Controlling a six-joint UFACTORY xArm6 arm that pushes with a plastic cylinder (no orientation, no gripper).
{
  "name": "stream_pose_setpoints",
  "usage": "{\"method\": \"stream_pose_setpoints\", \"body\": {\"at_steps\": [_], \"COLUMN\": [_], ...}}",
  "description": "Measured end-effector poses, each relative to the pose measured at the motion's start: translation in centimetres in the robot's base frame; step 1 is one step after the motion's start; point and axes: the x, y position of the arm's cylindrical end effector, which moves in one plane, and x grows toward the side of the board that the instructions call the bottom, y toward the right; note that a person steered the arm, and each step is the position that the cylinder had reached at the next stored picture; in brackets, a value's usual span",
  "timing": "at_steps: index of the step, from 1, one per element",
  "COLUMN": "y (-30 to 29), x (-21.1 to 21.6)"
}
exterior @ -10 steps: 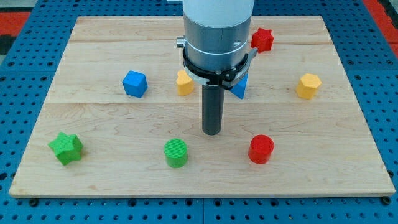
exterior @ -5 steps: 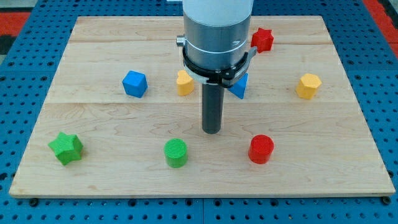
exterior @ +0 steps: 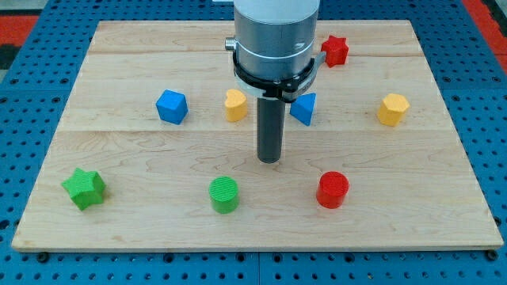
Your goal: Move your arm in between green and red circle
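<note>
My tip (exterior: 270,161), a bare rod with nothing to grip, has drifted slightly toward the view's top, leaving the green circle (exterior: 224,194) below-left and the red circle (exterior: 333,189) below-right, so the gap between them is not yet entered.

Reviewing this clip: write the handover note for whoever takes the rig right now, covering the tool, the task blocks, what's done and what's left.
Tool: my tip rests on the board, touching no block.
Task blocks: green circle sits toward the view's bottom left of my tip; red circle toward the view's bottom right. Both stand apart from my tip.
Done: my tip is lined up roughly over the gap between them.
Left: slide toward the view's bottom until my tip sits level between the two circles, without nudging either.
</note>
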Motion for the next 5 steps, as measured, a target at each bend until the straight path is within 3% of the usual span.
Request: {"method": "stream_pose_setpoints", "body": {"at_steps": [3,5], "y": [-4.2,-1.4], "x": [1.1,2.0]}}
